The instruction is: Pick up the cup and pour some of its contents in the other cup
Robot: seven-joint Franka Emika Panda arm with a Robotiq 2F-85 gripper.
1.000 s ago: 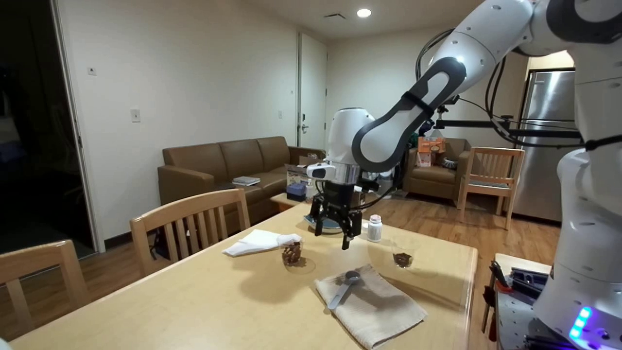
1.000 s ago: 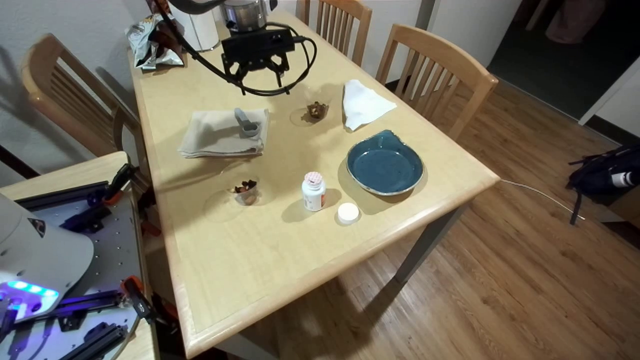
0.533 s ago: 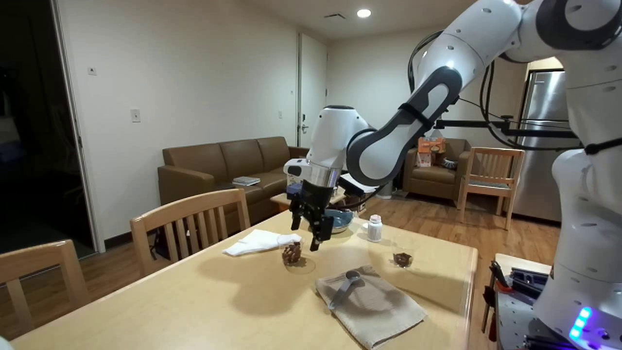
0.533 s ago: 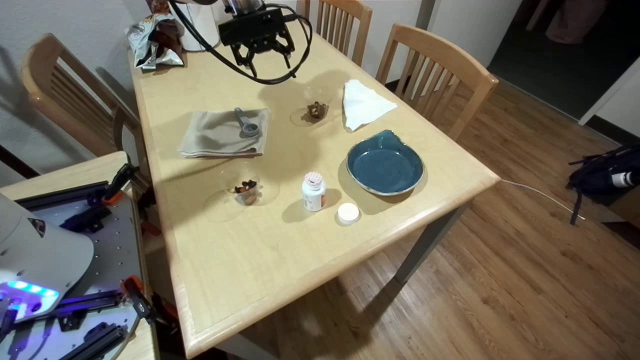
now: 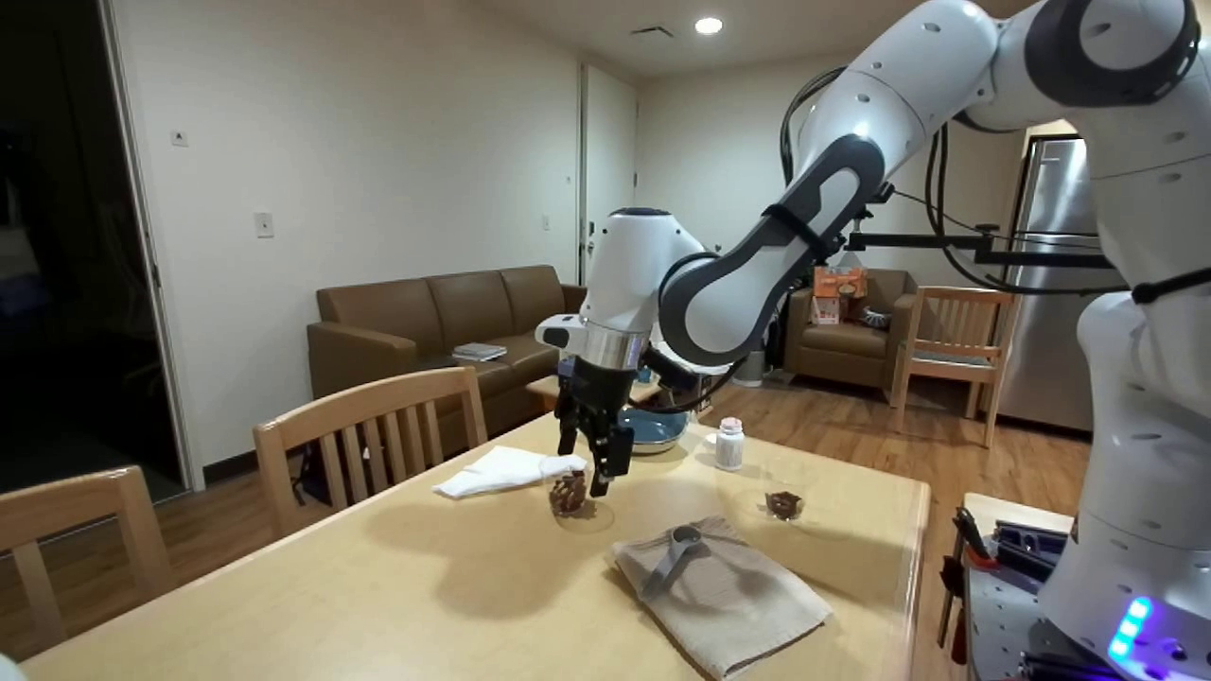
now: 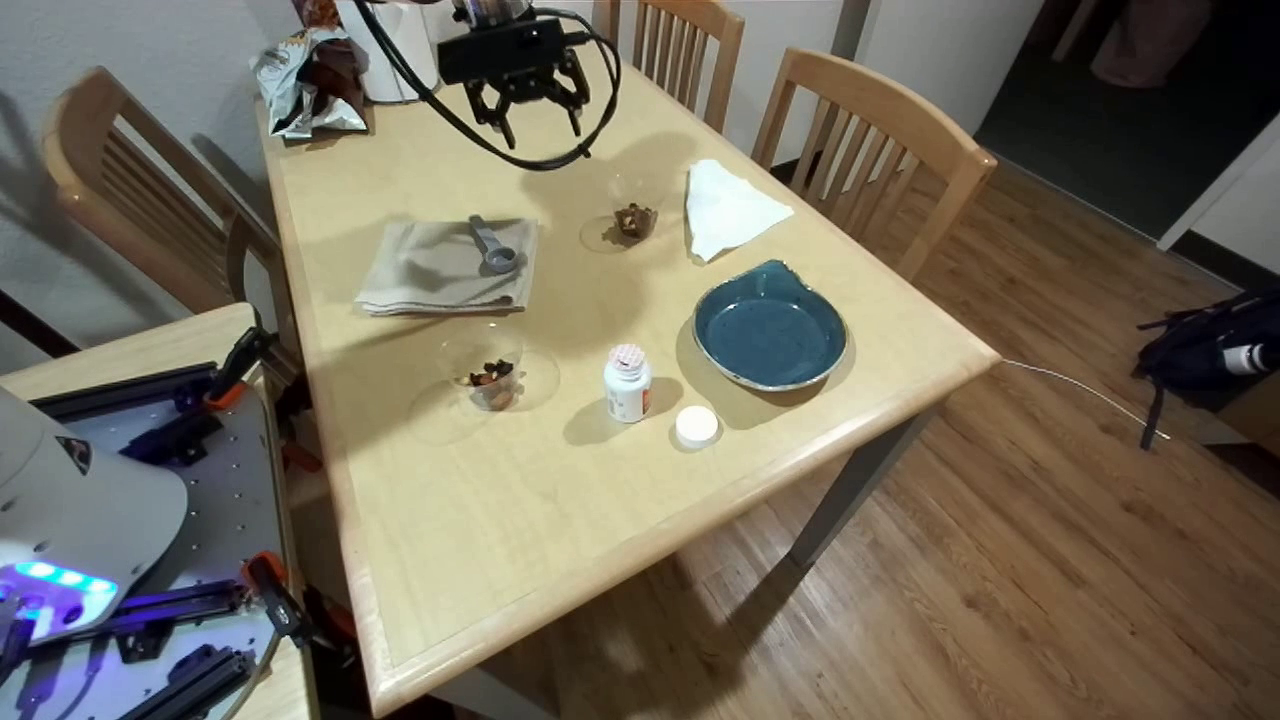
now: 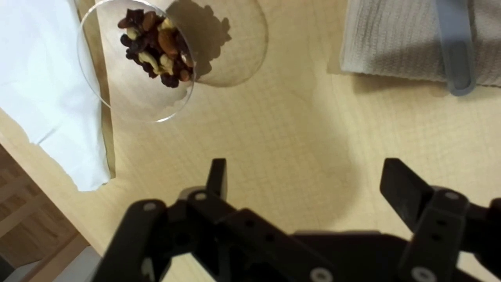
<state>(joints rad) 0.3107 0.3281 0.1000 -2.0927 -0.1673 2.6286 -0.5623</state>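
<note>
Fingers (image 7: 405, 188) spread, shifted toward worktop (image 6: 480, 520) edge by white napkin (image 6: 735, 208) | nut cup (image 7: 133, 84) beside napkin | other cup (image 6: 480, 350) nearer robot-side edge | open room between nut cup and folded cloth (image 7: 395, 43)

I can read no words: the label (image 6: 641, 402) on the white bottle (image 6: 626, 385) is too small, as is the dark sticker (image 6: 75, 454) on my base (image 6: 110, 512), well apart from that bottle.

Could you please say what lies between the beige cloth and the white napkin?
In all three views, a clear cup holding nuts stands between them.
</note>
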